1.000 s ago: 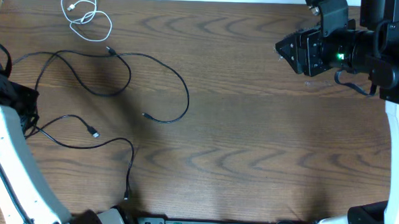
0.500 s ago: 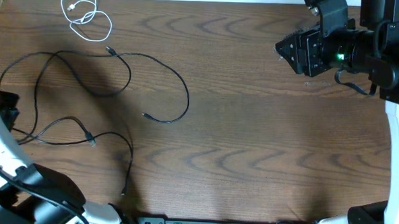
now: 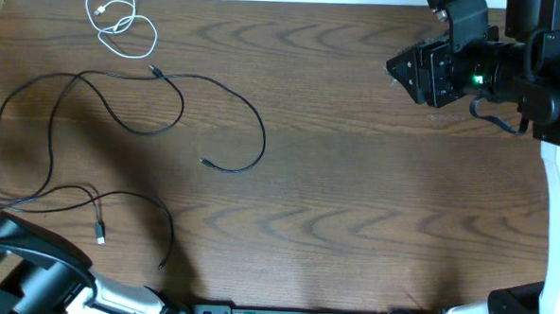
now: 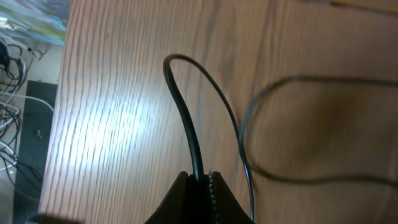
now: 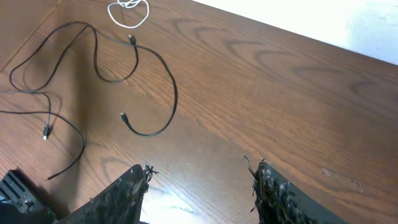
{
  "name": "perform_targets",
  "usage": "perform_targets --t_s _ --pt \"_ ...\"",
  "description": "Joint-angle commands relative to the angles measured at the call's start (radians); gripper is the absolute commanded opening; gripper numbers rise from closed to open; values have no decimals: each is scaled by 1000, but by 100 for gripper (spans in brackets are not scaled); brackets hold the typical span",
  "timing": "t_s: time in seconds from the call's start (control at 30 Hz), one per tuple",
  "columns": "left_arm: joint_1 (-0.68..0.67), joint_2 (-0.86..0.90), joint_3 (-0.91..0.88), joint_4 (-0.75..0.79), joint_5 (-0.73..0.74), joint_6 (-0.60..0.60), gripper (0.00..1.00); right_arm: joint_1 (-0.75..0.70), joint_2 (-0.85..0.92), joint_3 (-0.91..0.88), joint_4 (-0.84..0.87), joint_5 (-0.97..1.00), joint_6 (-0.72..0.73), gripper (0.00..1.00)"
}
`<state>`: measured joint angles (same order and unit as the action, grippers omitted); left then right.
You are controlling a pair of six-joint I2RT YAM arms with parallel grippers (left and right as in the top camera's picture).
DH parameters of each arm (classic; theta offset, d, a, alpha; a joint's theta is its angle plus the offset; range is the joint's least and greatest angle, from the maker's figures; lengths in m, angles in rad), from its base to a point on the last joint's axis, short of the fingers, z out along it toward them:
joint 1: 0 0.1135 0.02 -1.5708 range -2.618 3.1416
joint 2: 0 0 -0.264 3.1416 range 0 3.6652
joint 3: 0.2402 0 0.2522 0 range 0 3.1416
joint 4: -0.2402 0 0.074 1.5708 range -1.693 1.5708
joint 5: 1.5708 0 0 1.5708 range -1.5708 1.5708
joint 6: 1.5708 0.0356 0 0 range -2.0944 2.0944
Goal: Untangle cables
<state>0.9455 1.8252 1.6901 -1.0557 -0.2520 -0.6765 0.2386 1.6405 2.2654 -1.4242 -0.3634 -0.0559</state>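
Left wrist view: left gripper [image 4: 200, 185] pinched tight on thin black cable [image 4: 185, 121], looping over brown wooden table [image 4: 118, 87]; right gripper [image 5: 200, 171] hanging half-wide, empty.

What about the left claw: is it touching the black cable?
Touching. The left wrist view shows the left gripper shut on the black cable.

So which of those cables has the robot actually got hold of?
A black cable, pinched in the shut left hand. The short white cable lies coiled alone in the far left corner, untouched.
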Motion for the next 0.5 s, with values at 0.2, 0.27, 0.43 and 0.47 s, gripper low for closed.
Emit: perform_targets --t_s 0.2,0.27,0.43,0.47 --pt "58 164 -7 136 -45 9 24 -2 2 10 -1 -5 -12 52" --pt "58 206 -7 146 -45 9 28 -2 2 10 0 -5 -12 53" --pt "58 223 -2 158 -45 13 50 -2 2 10 0 -5 -12 56" --pt "58 217 6 156 -45 14 57 -2 2 10 0 -5 -12 56"
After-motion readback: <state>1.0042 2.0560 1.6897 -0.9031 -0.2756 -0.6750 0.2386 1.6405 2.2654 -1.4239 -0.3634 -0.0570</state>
